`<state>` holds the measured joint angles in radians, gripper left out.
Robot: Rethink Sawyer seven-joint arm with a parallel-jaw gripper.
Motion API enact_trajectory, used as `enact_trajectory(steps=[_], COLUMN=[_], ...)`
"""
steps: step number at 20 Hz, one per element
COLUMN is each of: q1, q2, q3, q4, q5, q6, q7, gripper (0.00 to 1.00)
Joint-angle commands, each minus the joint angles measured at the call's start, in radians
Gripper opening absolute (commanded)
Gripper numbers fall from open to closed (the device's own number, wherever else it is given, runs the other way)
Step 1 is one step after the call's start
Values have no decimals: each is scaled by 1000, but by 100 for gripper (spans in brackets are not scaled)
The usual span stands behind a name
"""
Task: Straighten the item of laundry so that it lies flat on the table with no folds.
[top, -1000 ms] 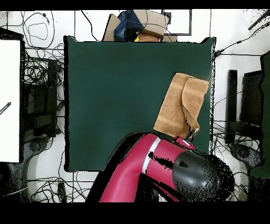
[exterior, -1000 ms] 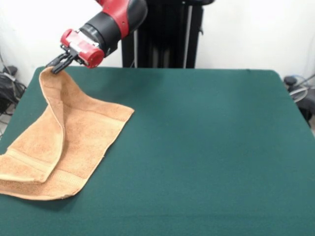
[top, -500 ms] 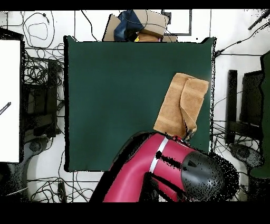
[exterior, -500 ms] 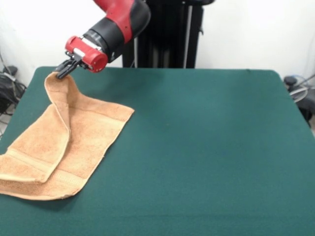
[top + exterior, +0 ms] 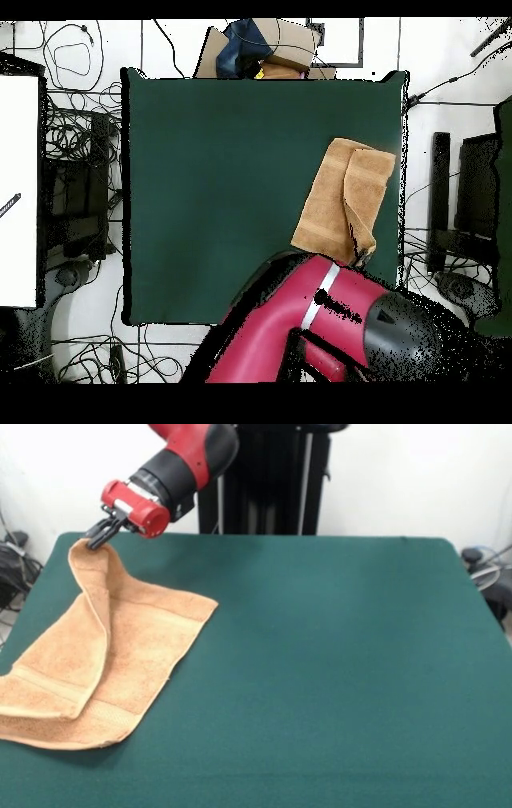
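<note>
The tan-orange towel [image 5: 96, 656] lies at the left of the dark green table [image 5: 336, 664] in the front view, with one side folded over itself lengthwise. My gripper [image 5: 96, 538] is shut on the towel's far corner and holds it raised above the table's far left edge. In the overhead view the towel [image 5: 340, 200] sits near the table's right edge [image 5: 250, 200], and the arm [image 5: 330, 320] covers the gripper there.
Cables and dark gear lie on the floor past the table's left edge [image 5: 12, 560] and right edge [image 5: 488, 568]. The black pedestal [image 5: 272, 480] stands behind the far edge. Boxes and a bag [image 5: 265, 45] sit beyond the table's top edge in the overhead view.
The gripper, still holding the towel corner, shifted slightly right and down half a second ago, then back left and up. The towel's raised fold moved with it.
</note>
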<state>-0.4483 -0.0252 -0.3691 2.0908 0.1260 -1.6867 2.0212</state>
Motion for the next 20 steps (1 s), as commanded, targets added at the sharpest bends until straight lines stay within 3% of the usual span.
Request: enact_trajectory(steps=[1,20], q1=[-41,-325], q2=[6,104], q3=[59,40], q4=[-63,-199], q5=[-70,-332], q6=[10,-19], q7=[274,219], gripper=[0,0])
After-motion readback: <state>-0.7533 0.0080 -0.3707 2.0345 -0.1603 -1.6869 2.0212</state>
